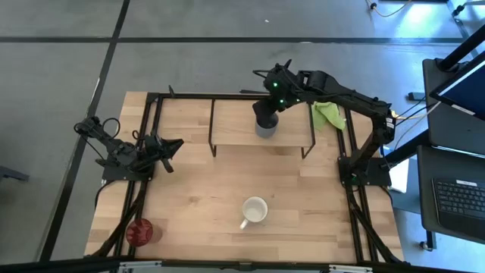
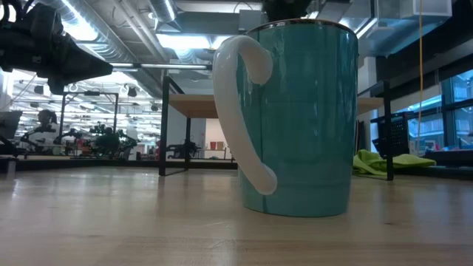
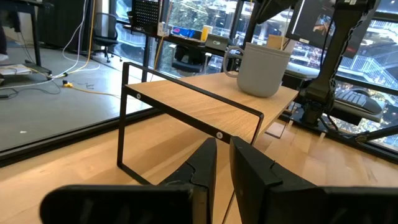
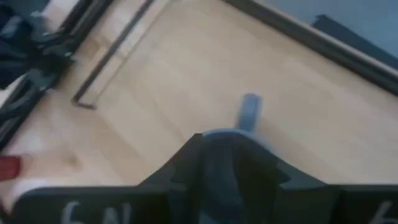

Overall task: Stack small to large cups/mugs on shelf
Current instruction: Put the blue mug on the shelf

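1. Nearest the low camera, filling the middle of the frame, stands the teal mug (image 2: 295, 118) on the table (image 1: 197, 197).
2. My right pincer (image 1: 267, 115), at upper centre of the high view, is clamped on the grey mug (image 1: 265, 126), which sits on the shelf (image 1: 235, 129).
3. My left pincer (image 1: 168, 152) waits at middle left, fingers nearly closed, holding nothing.
4. At lower left stands the red tumbler (image 1: 142, 232).

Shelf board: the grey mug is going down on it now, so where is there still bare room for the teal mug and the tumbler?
On the shelf, the grey mug under the right gripper takes the middle-right. The whole stretch from the mug to the end nearer the left gripper is bare; the strip toward the green cloth is tighter. The teal mug and red tumbler still wait on the table.
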Available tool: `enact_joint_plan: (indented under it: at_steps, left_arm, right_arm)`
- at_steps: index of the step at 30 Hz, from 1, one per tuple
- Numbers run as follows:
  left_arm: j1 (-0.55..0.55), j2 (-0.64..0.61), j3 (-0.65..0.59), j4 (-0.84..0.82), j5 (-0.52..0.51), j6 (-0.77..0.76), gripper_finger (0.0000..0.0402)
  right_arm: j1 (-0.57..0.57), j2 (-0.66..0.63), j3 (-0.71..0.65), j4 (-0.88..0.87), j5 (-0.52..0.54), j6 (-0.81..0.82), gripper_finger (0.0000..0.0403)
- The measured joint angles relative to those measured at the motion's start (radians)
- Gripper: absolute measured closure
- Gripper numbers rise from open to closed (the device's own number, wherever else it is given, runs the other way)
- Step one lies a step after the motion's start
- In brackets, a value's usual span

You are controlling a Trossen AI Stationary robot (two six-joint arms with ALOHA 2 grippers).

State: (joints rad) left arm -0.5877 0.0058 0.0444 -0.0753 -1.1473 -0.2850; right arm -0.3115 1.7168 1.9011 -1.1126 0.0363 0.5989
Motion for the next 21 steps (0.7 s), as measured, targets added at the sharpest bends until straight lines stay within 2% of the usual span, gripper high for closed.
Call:
enact_joint_plan:
  at_steps: [4,11,21]
  left_arm:
    - [0.000,0.000,0.000,0.000,0.000,0.000,0.0360]
    - [0.000,0.000,0.000,0.000,0.000,0.000,0.0360]
    - [0.000,0.000,0.000,0.000,0.000,0.000,0.0360]
  right_arm:
    - [0.031,0.000,0.000,0.016,-0.034,0.000,0.0390]
    - [0.082,0.000,0.000,0.008,-0.116,0.040,0.0399]
    - [0.231,-0.009,0.000,-0.074,0.033,0.220,0.0399]
